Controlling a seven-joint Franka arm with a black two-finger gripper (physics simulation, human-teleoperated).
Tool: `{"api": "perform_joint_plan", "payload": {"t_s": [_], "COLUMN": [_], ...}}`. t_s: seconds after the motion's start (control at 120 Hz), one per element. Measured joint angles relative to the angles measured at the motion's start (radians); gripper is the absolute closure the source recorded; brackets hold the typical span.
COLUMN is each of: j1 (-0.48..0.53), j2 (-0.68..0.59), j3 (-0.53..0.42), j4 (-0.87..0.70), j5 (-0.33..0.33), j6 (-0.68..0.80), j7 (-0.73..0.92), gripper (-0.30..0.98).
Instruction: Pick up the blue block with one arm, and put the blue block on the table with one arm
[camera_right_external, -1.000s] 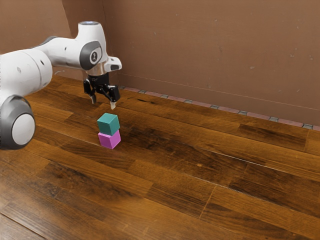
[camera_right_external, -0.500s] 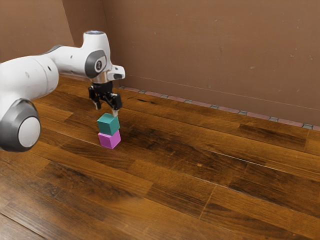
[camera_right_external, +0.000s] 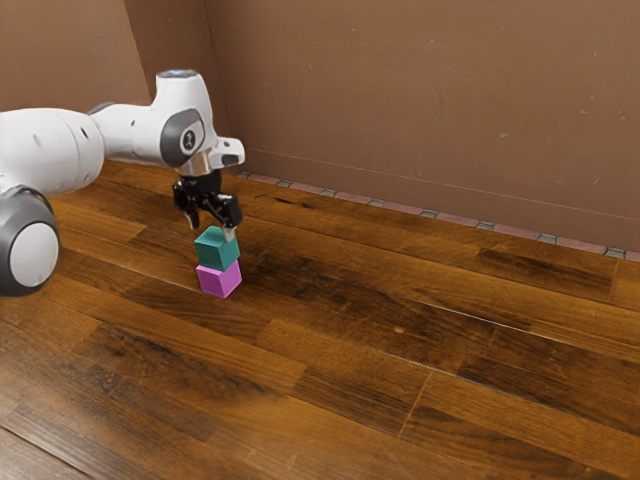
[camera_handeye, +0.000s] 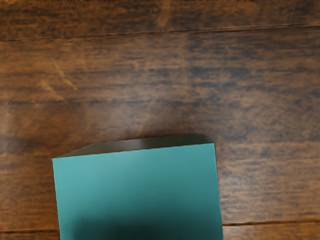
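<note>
The blue block (camera_right_external: 216, 250), which looks more blue-green, sits on top of the pink block (camera_right_external: 219, 281), and the pink block sits on the wooden table (camera_right_external: 400, 350). So the blue block is not on the table itself. The gripper (camera_right_external: 212, 231) is right at the top of the blue block, and its two fingers are wide apart. It is not holding anything. One finger is very near the block's top edge, but I can't tell if they touch. The robot has got its hand to the right spot, or almost, and that looks like the only part that is done. The big jobs are all left. I think the hand needs to go down a little more, so there is a finger on each side, and then squeeze. Next it has to lift the blue block off the pink one, take it to a bare bit of wood, set it down flat and let go. If it bumps the pile, both blocks could tip over.
</note>
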Motion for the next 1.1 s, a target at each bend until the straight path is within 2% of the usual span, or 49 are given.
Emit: {"api": "perform_joint_plan", "payload": {"t_s": [0.675, 0.917, 1.1], "j1": [0.002, 0.003, 0.004], "j2": [0.084, 0.081, 0.071], "j3": [0.005, 0.006, 0.006], "j4": [0.015, 0.017, 0.017], "j5": [0.013, 0.012, 0.017], "j6": [0.028, 0.029, 0.028], "j7": [-0.019, -0.02, -0.023], "gripper": [0.0, 0.24, 0.3]}}
